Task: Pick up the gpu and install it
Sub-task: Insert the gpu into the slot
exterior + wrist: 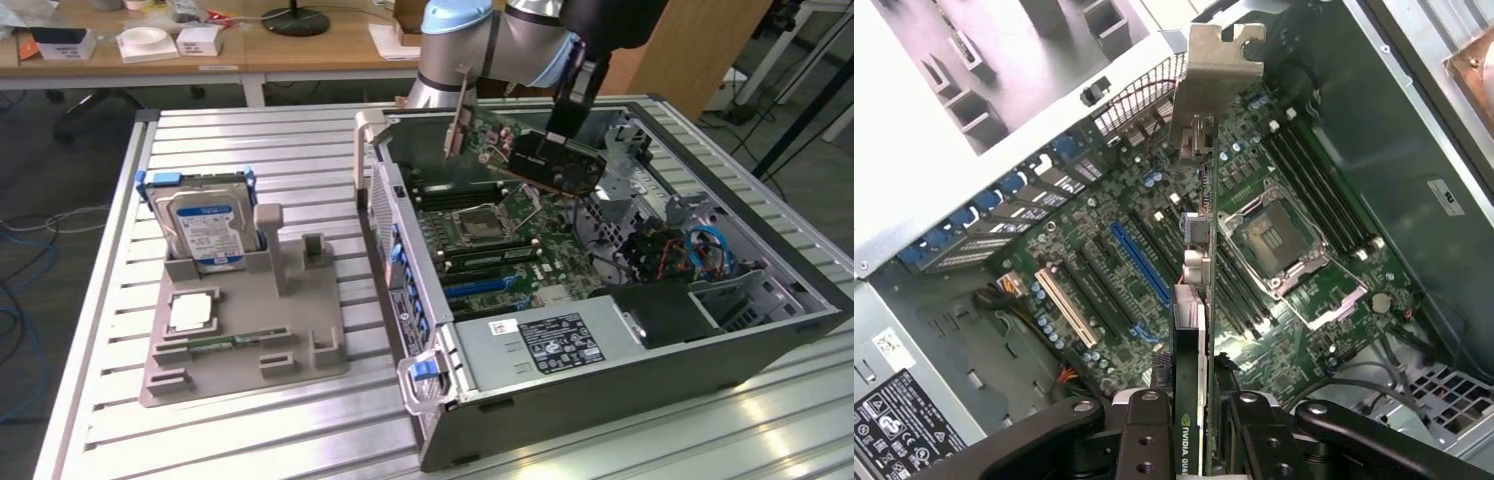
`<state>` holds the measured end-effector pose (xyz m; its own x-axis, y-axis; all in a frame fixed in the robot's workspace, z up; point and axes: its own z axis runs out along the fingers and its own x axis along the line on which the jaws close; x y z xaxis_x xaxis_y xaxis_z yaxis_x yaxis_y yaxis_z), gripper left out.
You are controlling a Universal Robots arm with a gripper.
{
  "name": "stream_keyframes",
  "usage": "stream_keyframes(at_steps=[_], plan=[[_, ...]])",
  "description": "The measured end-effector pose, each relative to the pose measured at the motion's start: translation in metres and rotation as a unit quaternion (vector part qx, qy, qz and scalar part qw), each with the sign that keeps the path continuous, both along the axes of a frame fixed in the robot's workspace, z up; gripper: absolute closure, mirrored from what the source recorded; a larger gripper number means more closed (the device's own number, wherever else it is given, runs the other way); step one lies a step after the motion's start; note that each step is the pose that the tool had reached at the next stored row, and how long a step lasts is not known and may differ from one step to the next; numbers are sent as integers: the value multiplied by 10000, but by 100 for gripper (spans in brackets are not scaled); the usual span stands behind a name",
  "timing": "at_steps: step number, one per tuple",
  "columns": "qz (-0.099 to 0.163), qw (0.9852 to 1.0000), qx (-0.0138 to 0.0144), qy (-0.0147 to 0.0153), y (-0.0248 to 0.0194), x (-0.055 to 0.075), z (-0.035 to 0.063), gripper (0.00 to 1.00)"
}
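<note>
The gpu (547, 158) is a flat black card with a green board and a grey metal bracket at one end. It hangs tilted above the open computer case (400, 230), over the motherboard (514, 250). My gripper (571, 118) is shut on its upper edge. In the wrist view the gpu (1194, 300) is seen edge-on between my black fingers (1149, 435), bracket end farthest from me. Below it lie the motherboard (1104, 260), a blue expansion slot (1139, 262) and the CPU socket (1279, 235). The card is clear of the board and touches no slot.
A grey fixture (240, 330) on the slatted metal table (107, 300) at the exterior view's left holds a silver hard drive (207, 225) and a small silver chip (191, 312). Inside the case are the power supply (561, 340) and cables (694, 250). Desks stand behind.
</note>
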<state>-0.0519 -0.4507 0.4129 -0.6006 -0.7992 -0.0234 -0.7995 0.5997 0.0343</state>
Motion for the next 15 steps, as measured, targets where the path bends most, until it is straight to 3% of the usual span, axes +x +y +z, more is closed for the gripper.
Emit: stream_keyframes(at_steps=[15], plan=[[273, 9996, 0, 0, 5, 10, -48, 74]])
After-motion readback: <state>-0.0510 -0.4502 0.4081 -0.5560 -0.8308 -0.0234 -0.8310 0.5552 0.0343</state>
